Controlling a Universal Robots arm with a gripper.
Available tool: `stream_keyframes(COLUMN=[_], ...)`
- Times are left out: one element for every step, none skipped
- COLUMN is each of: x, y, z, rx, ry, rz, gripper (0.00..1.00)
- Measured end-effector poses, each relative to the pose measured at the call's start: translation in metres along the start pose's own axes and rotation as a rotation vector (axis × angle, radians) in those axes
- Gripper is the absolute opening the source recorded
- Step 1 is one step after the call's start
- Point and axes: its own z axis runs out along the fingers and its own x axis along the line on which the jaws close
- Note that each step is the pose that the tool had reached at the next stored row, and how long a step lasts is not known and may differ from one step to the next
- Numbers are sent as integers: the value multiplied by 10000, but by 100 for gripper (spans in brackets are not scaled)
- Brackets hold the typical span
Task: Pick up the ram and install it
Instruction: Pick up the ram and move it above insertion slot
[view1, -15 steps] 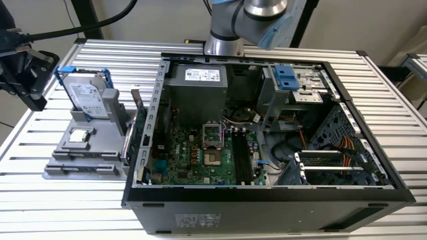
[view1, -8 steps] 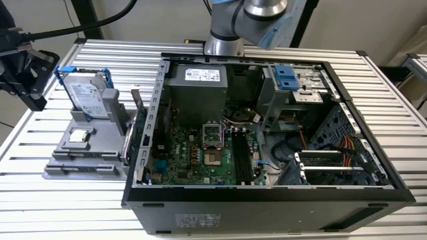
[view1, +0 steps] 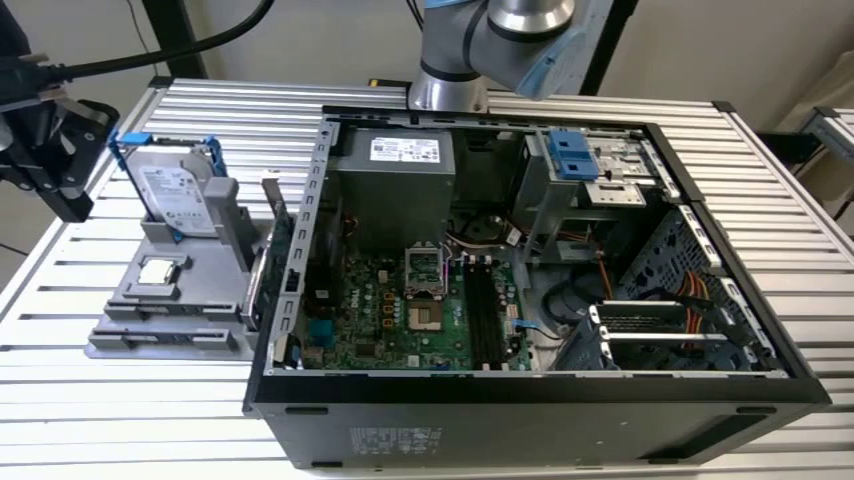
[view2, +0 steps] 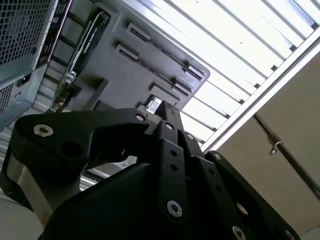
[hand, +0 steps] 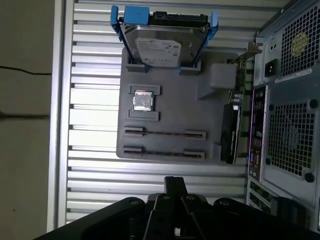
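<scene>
The ram (hand: 165, 133) shows in the first wrist view as a thin dark edge standing in a long slot of the grey holder (hand: 170, 112). A second strip like it (hand: 165, 151) sits in the slot beside it. My gripper (hand: 175, 181) hovers off the holder's slot side, apart from both strips. Its fingers meet at the tip (view2: 167, 107), shut with nothing between them. In the exterior view my gripper (view1: 70, 200) hangs above the table at the exterior view's left of the holder (view1: 160, 300).
On the holder stand a silver hard drive in a blue frame (view1: 180, 195), a small square CPU chip (view1: 160, 270) and a graphics card on edge (view1: 276, 265). The open computer case (view1: 534, 385) lies right of it, with long black memory slots (view1: 483, 315) on its board.
</scene>
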Motion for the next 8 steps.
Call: stream_keyframes(x=[0,0,0,0,0,0,0,0], y=[0,0,0,0,0,0,0,0], z=[0,0,0,0,0,0,0,0], rx=[0,0,-1,-1,0,-1,-1,-1], ry=[1,2,3,4,6,6,8,9], rz=[-24,-47,-70,-95,-118,-141,-165,-189], gripper=[0,0,0,0,0,0,0,0])
